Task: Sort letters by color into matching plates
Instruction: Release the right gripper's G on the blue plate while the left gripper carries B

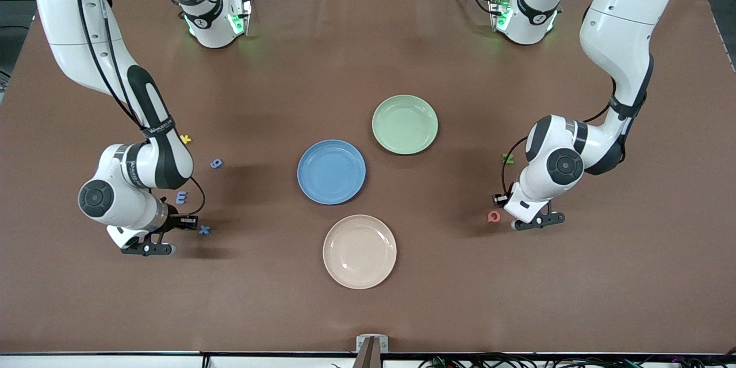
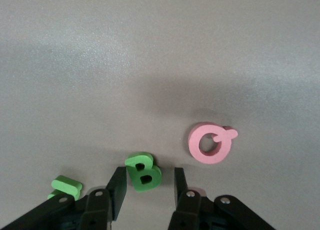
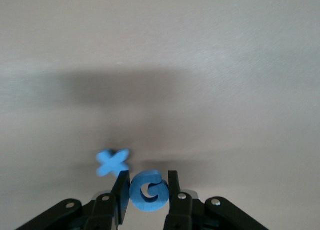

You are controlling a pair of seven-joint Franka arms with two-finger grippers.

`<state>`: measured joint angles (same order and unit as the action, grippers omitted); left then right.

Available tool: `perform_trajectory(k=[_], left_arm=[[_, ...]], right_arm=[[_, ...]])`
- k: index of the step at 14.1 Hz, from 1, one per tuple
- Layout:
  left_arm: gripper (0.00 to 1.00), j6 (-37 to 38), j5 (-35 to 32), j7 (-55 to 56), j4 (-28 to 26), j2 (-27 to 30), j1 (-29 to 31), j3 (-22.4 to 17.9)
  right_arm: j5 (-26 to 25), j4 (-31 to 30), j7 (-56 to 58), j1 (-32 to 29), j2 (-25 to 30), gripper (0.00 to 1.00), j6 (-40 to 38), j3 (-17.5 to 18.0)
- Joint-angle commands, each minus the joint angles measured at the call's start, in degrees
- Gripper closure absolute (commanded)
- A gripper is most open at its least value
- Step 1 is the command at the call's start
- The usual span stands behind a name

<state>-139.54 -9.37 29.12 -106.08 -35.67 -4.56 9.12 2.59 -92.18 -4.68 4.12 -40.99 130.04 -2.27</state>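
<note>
Right pincer, lower centre of its wrist view, nips blue G; left pincer gapes round green B w/o touching—B may skid when closing.

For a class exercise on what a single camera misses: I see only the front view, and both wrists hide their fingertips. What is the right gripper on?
Observer: The right gripper is shut on a blue G, one finger pressed against each side.
Operator: And the left gripper?
Observer: The left gripper is open around a green B, with a clear gap between the letter and one finger.
</note>
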Motion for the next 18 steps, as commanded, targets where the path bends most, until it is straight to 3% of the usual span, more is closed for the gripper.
perform_trajectory(k=[1, 7, 10, 14, 18], left_arm=[[0.54, -0.4, -0.6, 0.8, 1.1, -0.8, 0.1, -0.1], [0.54, -0.6, -0.8, 0.8, 1.1, -1.6, 0.4, -0.2], [0.73, -0.6, -0.9, 2.1, 1.1, -1.5, 0.3, -0.2], [0.79, 0.8, -1.1, 2.3, 1.0, 0.7, 0.0, 0.0], [0.79, 10.8, -0.6, 2.7, 0.7, 6.5, 0.0, 3.0]], right_arm=[[-0.5, 0.5, -10.5, 5.0, 2.1, 0.99, -3.6, -0.1], [0.0, -6.8, -38.9, 20.1, 9.6, 0.99, 0.7, 0.0], [0.0, -7.2, -51.4, 26.9, 9.6, 0.99, 2.4, -0.1], [0.0, -11.5, -58.5, 31.3, 9.2, 0.99, 9.2, -0.1], [-0.1, -12.1, -60.4, 32.4, 8.9, 0.98, 9.2, -0.2]])
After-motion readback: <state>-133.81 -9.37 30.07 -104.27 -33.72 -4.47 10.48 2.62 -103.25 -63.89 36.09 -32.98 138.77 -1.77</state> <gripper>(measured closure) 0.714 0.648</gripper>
